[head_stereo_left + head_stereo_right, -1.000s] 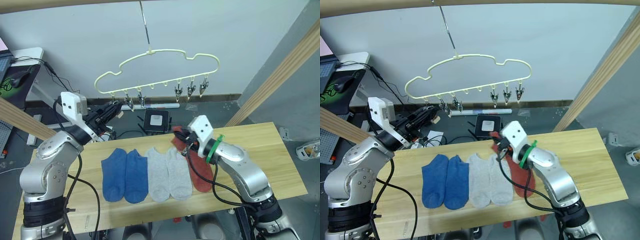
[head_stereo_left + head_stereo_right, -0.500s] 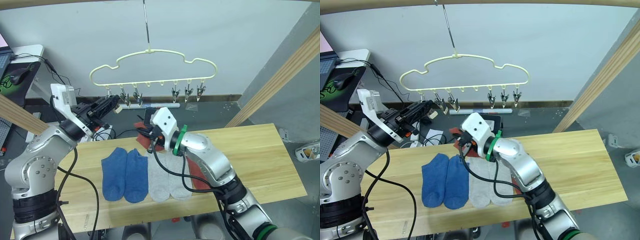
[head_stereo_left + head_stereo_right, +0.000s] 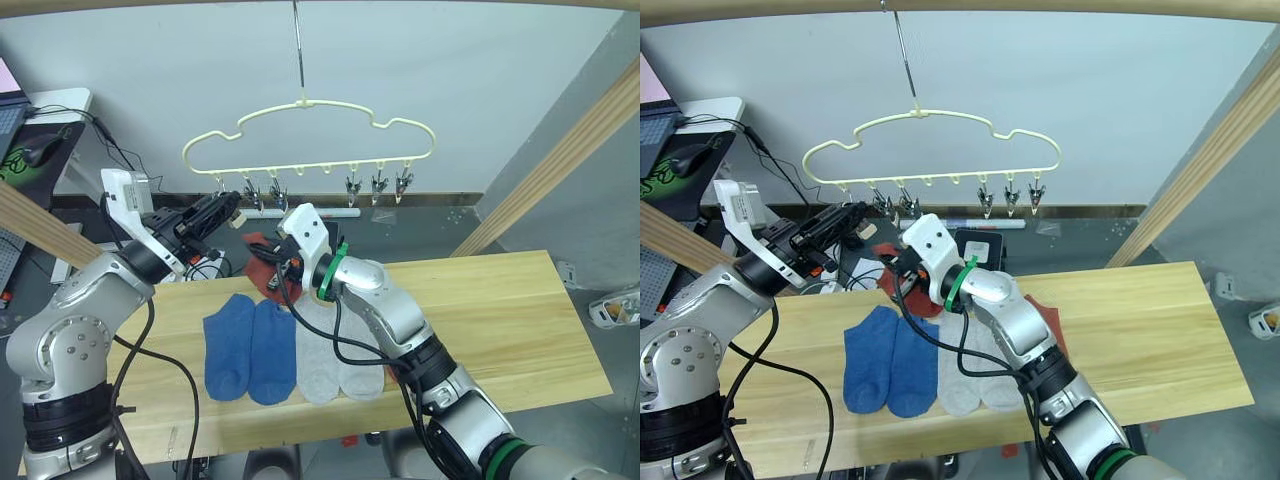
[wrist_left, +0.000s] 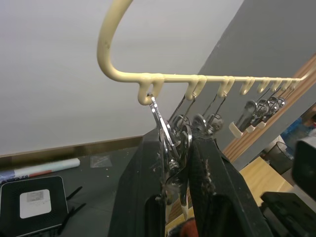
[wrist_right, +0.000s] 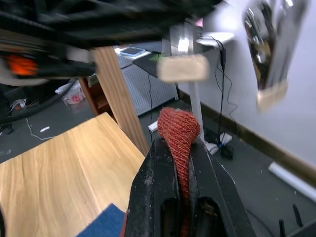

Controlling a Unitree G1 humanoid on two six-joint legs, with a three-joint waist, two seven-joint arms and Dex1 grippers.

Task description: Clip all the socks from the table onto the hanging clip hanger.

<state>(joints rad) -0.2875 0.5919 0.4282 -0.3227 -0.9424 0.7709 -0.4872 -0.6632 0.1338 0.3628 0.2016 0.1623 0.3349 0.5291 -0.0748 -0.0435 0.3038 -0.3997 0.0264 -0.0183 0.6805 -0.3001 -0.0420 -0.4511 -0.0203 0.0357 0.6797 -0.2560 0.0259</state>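
Observation:
The pale yellow clip hanger (image 3: 310, 135) hangs on its long hook above the table (image 3: 500, 310). My left gripper (image 3: 232, 205) is shut on its leftmost metal clip (image 4: 165, 131), the black fingers (image 4: 212, 187) pinching it. My right gripper (image 3: 278, 256) is shut on a rust red sock (image 5: 178, 129), held in the air just below and beside the left gripper. Two blue socks (image 3: 248, 345) and two light grey socks (image 3: 338, 350) lie side by side on the table. A second rust red sock (image 3: 1045, 318) lies past them, partly behind my right arm.
Round wooden poles slant at the right (image 3: 560, 160) and the left (image 3: 40, 225), with a third across the top. A black box (image 3: 975, 247) and cables lie on the floor behind the table. A desk (image 3: 40, 120) stands far left. The table's right half is bare wood.
My right arm has swung left and up from the table's middle, carrying the red sock over to the left gripper. The left gripper has stayed at the leftmost clip.

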